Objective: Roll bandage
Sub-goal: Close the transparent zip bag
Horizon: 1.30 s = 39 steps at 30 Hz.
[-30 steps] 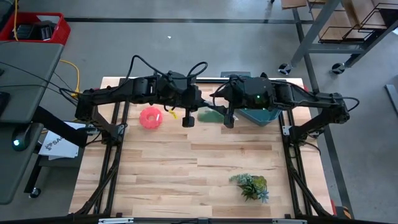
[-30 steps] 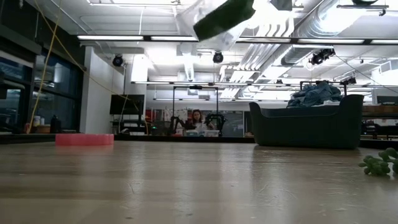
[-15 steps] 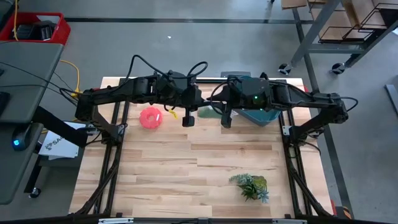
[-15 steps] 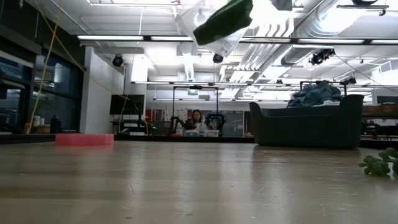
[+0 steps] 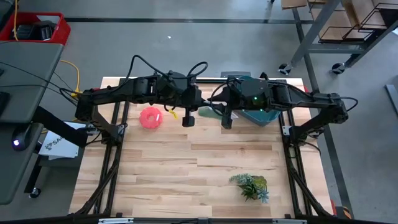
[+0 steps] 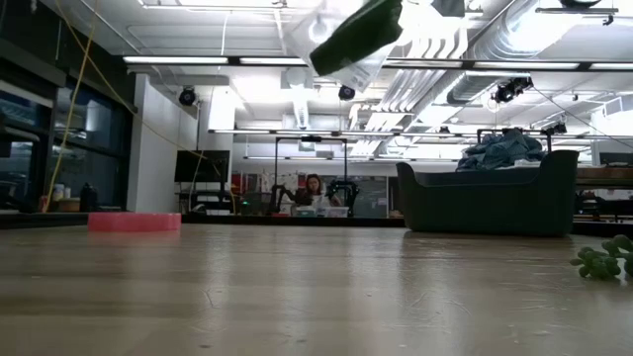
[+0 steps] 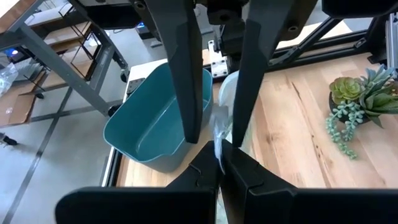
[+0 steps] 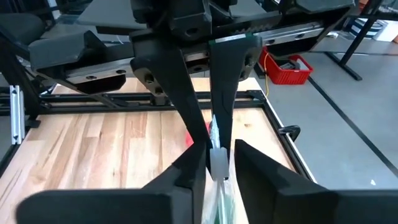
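Observation:
The green bandage [image 6: 356, 35] sits inside a clear plastic bag [image 6: 331, 20] that hangs high above the table, between my two grippers. In the high view the bag [image 5: 208, 114] lies between my left gripper [image 5: 188, 119] and my right gripper [image 5: 227, 119], over the table's far middle. My left gripper is shut on the bag's clear plastic; my right gripper is still closing on it. In the low view the bandage slants, its left end lower. The grippers themselves are out of the low view. My left gripper [image 7: 219, 152] pinches a thin edge of the clear bag [image 7: 217, 134] between its two fingertips, coming from the table's left. The bag is lifted clear of the table. My right gripper [image 8: 216, 158] is closing on the bag's clear plastic [image 8: 217, 163] with its two fingertips, coming from the table's right, facing the left gripper. The bag hangs below the fingers [image 8: 219, 199], clear of the table.
A teal tub [image 5: 258, 116] stands at the far right under my right arm; in the low view cloth shows beyond the tub [image 6: 490, 198]. A pink ring [image 5: 150, 117] lies at the far left. A leafy plant sprig [image 5: 250, 186] lies near the front right.
My right gripper has moved a little toward the table's left, closer to my left gripper. The bag with the bandage stays held high and has tipped slightly steeper.

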### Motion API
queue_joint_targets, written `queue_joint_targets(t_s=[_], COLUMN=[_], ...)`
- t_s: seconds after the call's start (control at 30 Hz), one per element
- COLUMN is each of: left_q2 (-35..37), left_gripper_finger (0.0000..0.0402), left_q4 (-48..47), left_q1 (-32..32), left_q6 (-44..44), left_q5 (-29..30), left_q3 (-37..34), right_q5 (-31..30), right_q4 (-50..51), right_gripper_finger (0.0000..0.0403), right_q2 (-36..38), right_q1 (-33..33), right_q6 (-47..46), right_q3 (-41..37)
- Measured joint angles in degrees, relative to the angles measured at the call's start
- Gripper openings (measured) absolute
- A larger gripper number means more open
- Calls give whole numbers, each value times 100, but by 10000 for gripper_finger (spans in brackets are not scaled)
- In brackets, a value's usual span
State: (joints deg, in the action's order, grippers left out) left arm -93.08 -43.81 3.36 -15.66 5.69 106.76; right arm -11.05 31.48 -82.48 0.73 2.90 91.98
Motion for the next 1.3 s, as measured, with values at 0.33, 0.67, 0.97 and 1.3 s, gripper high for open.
queue_joint_targets(t_s=[0.33, 0.67, 0.97, 1.3], left_q2=[16, 96, 96, 336], left_gripper_finger=[0, 0, 0, 0], left_q4=[-176, -101, 20, -319], left_q1=[82, 230, 274, 269], left_q6=[-2, -1, 33, 167], left_q5=[125, 85, 77, -209], left_q3=[2, 2, 33, 52], right_q5=[0, -41, -28, -92], right_q4=[119, 310, 652, 966], right_gripper_finger=[14, 4, 1, 1], right_q2=[-4, -2, 11, 7], right_q1=[0, -4, -4, 4], right_q6=[60, -333, -566, -554], right_q3=[0, 11, 20, 9])
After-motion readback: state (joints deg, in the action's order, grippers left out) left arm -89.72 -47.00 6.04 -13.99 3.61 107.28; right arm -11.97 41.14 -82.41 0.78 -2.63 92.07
